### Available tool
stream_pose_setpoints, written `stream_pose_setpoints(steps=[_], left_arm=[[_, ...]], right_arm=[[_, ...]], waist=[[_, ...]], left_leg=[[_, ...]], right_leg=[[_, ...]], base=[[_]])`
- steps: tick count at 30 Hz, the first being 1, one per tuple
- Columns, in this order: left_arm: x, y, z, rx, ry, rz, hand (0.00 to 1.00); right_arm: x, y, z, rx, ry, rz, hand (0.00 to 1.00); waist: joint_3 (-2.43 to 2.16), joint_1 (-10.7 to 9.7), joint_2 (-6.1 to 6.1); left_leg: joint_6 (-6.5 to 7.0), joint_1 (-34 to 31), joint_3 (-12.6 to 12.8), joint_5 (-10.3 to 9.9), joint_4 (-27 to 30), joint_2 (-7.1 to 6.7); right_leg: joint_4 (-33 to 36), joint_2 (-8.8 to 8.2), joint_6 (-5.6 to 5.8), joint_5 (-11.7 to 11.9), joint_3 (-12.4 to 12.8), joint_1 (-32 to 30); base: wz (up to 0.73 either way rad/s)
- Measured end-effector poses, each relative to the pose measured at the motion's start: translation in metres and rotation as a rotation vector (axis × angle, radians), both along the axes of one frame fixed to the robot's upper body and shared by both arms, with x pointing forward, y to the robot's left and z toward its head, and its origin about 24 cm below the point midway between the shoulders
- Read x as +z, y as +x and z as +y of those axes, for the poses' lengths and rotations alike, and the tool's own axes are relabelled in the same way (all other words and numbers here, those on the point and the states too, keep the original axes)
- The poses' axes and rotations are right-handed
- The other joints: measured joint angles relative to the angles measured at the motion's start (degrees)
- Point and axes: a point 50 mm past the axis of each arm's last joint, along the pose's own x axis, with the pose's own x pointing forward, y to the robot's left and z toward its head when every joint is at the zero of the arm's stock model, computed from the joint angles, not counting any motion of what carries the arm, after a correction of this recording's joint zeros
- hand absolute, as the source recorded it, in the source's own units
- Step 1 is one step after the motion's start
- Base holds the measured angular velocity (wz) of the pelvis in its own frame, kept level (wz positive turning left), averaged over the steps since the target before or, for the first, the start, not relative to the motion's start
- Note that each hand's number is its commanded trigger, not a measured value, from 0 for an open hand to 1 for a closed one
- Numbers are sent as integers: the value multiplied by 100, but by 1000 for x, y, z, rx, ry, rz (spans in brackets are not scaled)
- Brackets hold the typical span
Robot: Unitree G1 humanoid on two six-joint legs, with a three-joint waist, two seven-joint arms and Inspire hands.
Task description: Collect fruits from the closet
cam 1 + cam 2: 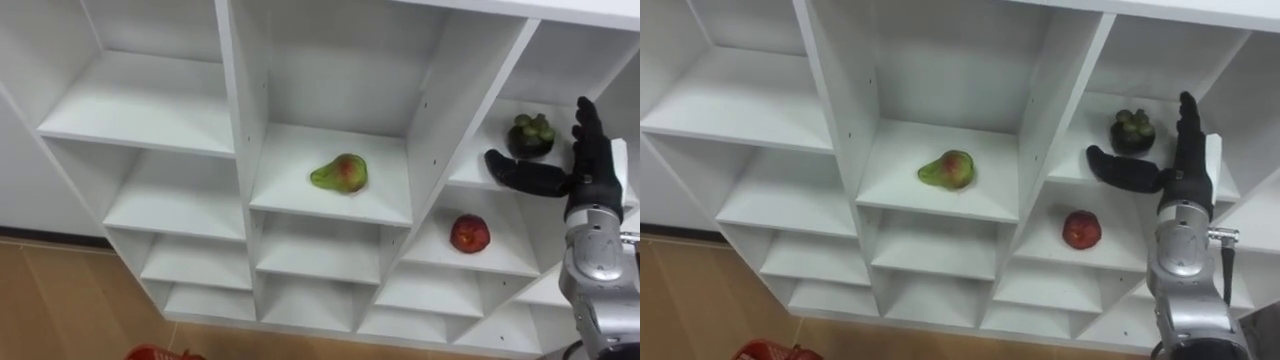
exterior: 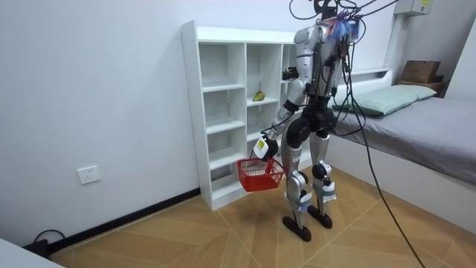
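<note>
At white closet [image 1: 240, 150], R robot hand [image 1: 590, 172] splayed apart beside mangosteen [image 1: 529, 135], L robot hand [image 2: 263, 147] gripping red basket [image 2: 259, 176].

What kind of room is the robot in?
Probably a bedroom. There's a bed with a pillow on it, and a white closet of open shelves against the wall, with a pear on one shelf.

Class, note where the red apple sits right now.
In the eye views the red apple lies in the right column, one shelf below the dark fruit, lower right of the pear.
</note>
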Motion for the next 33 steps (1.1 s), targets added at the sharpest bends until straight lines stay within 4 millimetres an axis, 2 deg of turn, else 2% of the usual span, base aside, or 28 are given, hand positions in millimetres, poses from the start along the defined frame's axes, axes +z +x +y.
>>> stream_pose_setpoints(steps=[15, 19, 24, 32, 33], left_arm=[[-2, -13, 2, 4, 27, 66, 100], [-2, -11, 0, -16, 31, 72, 100], [-1, -8, 0, -47, 47, 69, 100], [0, -3, 0, -49, 51, 53, 100], [0, -3, 0, -49, 51, 53, 100]], right_arm=[[-2, 2, 0, 45, -3, 23, 0], [-3, 3, 3, 84, -14, 40, 0], [-4, 3, 4, 116, -33, 59, 0], [-4, 3, 5, 153, -41, 73, 0], [-4, 3, 5, 156, -41, 73, 14]], waist=[[-1, -43, 13], [-3, -134, 16], [-38, -158, 28], [-38, -159, 21], [-38, -162, 21]], left_leg=[[1, -10, -55, 0, 43, -8], [-1, -10, -107, -1, 94, -9], [-3, 9, -133, -2, 105, -8], [-3, 18, -114, -1, 95, -7], [-4, 17, -114, -1, 95, -6]], right_leg=[[-1, -2, 2, 14, -61, 37], [-4, 1, 2, 14, -113, 64], [-11, 7, 1, 15, -132, 96], [-10, 5, -3, 18, -120, 95], [-10, 6, -3, 18, -120, 96]], base=[[1], [7], [2], [0], [0]])
